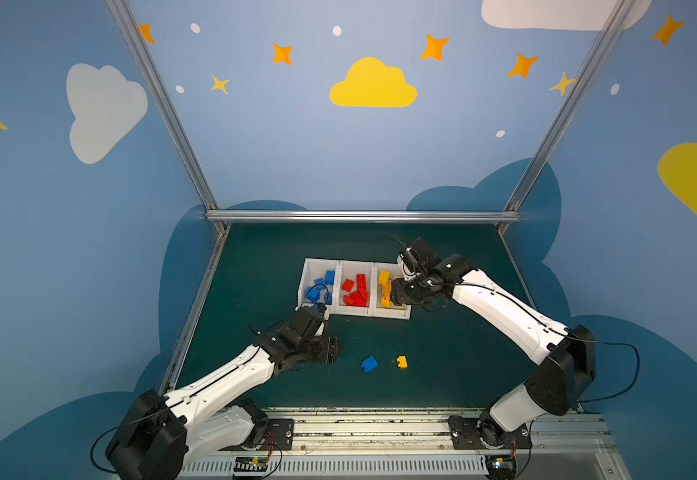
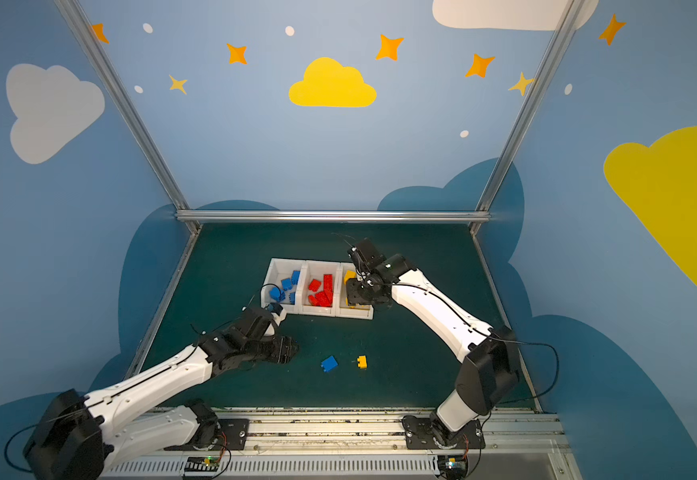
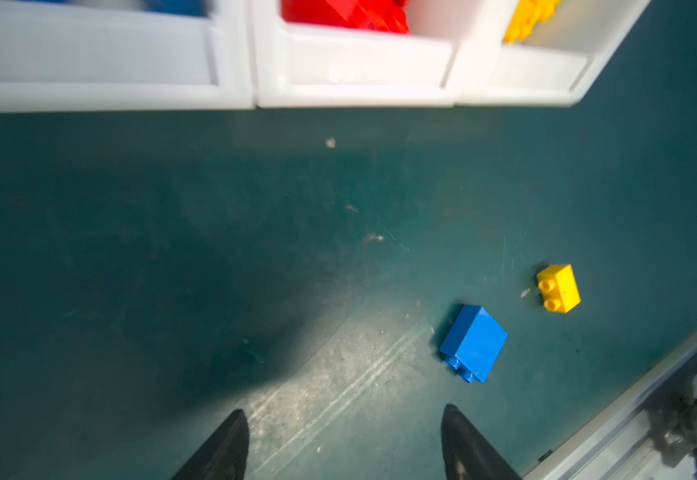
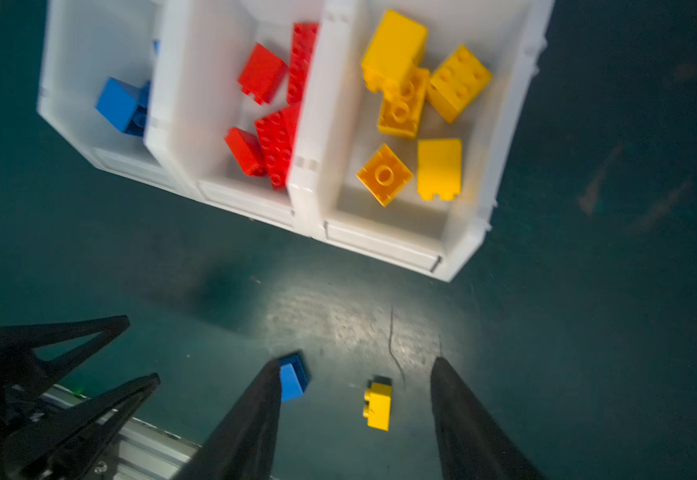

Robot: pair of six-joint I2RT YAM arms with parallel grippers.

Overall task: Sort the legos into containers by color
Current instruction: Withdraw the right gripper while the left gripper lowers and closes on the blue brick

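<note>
Nearly sorted, just two to go.
Left tool [image 1: 335, 351] open and empty, left of centre; containers [image 1: 353, 312] mid-frame loaded blue, red, yellow; need to bin blue brick [image 1: 369, 363] and yellow brick [image 1: 402, 362], loose on the counter [image 1: 463, 365] below; right tool [image 4: 355, 360] open, empty, over the yellow load.

The containers [image 3: 355, 70] blur in both wrist views; a pale light pool brightens the dim mat [image 3: 330, 374].

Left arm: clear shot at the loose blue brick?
Likely yes. The left gripper is open and empty, with only bare mat between it and the blue brick; the yellow brick lies beyond.
</note>
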